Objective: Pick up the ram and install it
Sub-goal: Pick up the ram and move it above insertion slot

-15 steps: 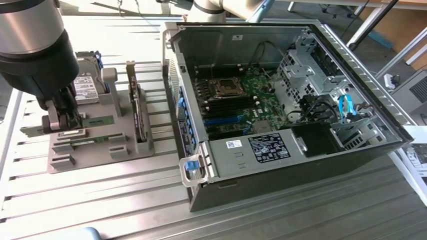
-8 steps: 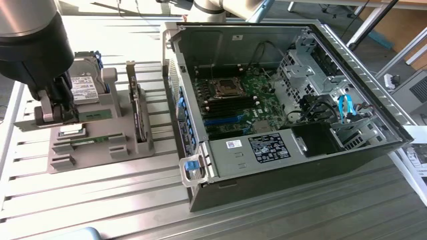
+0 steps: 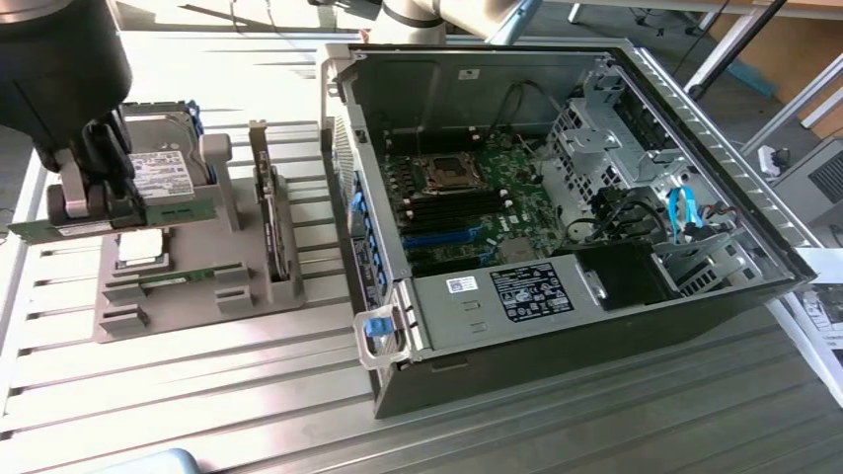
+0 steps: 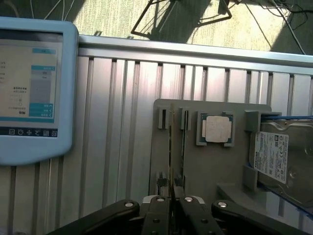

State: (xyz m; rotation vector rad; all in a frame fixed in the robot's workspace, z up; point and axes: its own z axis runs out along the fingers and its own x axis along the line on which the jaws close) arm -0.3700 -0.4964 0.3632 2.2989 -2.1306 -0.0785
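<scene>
My gripper (image 3: 99,217) is at the exterior view's left, above the grey parts holder (image 3: 197,286). Its fingers are shut on the ram (image 3: 38,229), a thin green stick held level, with both ends sticking out past the fingers. In the wrist view the ram (image 4: 171,166) shows edge-on as a thin line running out from between the closed gripper (image 4: 171,203) over the holder (image 4: 210,166). The open computer case (image 3: 737,296) lies to the exterior view's right, and its motherboard has dark memory slots (image 3: 455,209).
The holder also carries a hard drive (image 3: 165,163), a square silver processor (image 4: 217,129) and a dark expansion card (image 3: 268,227) standing on edge. A light blue tablet (image 4: 29,88) lies on the ribbed metal table (image 3: 197,395). Cables and drive cages crowd the case's far side.
</scene>
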